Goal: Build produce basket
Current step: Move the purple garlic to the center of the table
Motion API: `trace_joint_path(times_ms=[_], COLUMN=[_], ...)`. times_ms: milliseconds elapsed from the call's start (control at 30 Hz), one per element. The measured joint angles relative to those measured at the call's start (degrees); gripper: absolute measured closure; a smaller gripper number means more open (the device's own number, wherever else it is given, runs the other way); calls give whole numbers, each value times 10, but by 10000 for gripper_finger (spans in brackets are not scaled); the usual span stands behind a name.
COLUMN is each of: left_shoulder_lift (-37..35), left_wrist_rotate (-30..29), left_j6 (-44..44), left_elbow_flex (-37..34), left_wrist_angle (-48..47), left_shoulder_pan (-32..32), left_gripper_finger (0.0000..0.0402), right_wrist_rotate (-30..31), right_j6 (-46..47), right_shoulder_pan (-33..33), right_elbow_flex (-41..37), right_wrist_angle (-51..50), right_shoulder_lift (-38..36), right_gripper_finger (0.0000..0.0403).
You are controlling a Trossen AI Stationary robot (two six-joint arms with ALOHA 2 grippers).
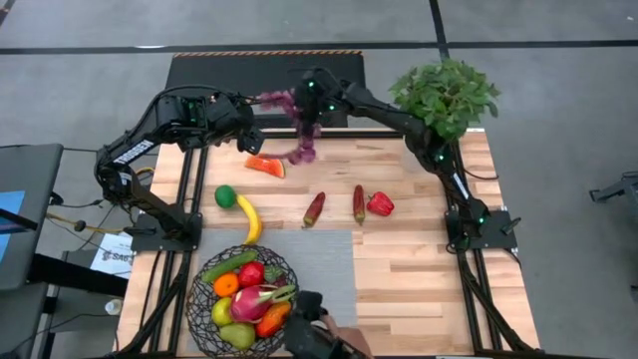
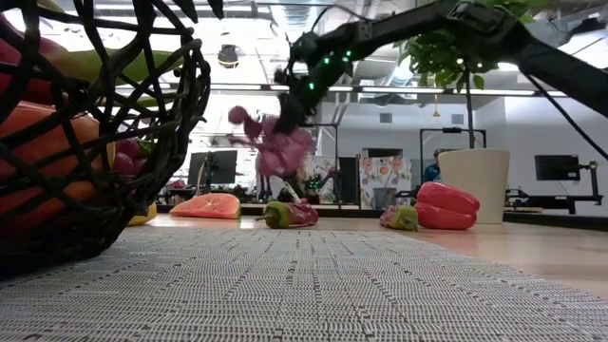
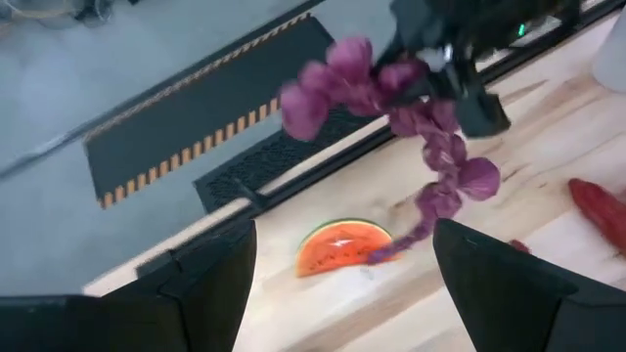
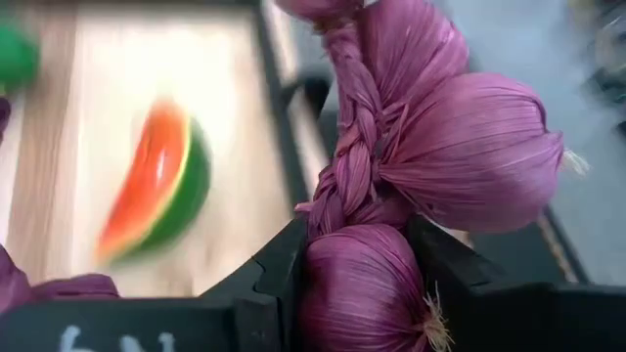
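My right tool (image 4: 357, 249) is clenched on a braided string of purple onions (image 1: 297, 125), papery-skinned bulbs plaited on a fibrous stem, held in the air above the far edge of the wooden tabletop (image 1: 419, 259). The string dangles toward the watermelon slice (image 1: 265, 167), a flat wedge lying just below it. My left tool (image 3: 337, 284) hangs near the same corner with its fingers spread, gripping nothing. The black wire basket (image 1: 199, 299), round with open crisscross mesh, sits at the near edge, touching a grey woven mat (image 1: 329, 264), and holds smooth glossy produce. Loose on the wood lie a green lime (image 1: 225, 196), a curved yellow banana (image 1: 248, 219), 2 long red chillies (image 1: 314, 208) and a red pepper (image 1: 380, 204).
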Motion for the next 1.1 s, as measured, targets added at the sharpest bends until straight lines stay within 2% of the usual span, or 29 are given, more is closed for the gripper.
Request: trace_joint_path(times_ms=[100,433,533,633,867,967,1100], left_shoulder_lift=[0,-1,-8,-17,-10,-5,-5], left_wrist_rotate=[7,34,62,125,222,215,144], left_j6=[7,51,41,37,-24,-61,-123], left_elbow_flex=[0,-14,-91,-201,-428,-479,-498], left_wrist_angle=[0,29,96,184,452,504,496], left_shoulder_pan=[19,131,148,156,172,180,187], left_gripper_finger=[105,125,127,128,128,128,135], right_wrist_rotate=[0,-54,-58,-60,-59,-59,-59], right_j6=[39,125,132,138,156,152,148], right_shoulder_pan=[5,11,28,46,79,95,113], right_elbow_flex=[0,-1,0,-1,-1,-1,-1], right_wrist_angle=[20,-143,-176,-208,-307,-356,-390], right_shoulder_lift=[-23,-193,-231,-263,-302,-301,-299], right_gripper_finger=[259,251,253,245,240,242,237])
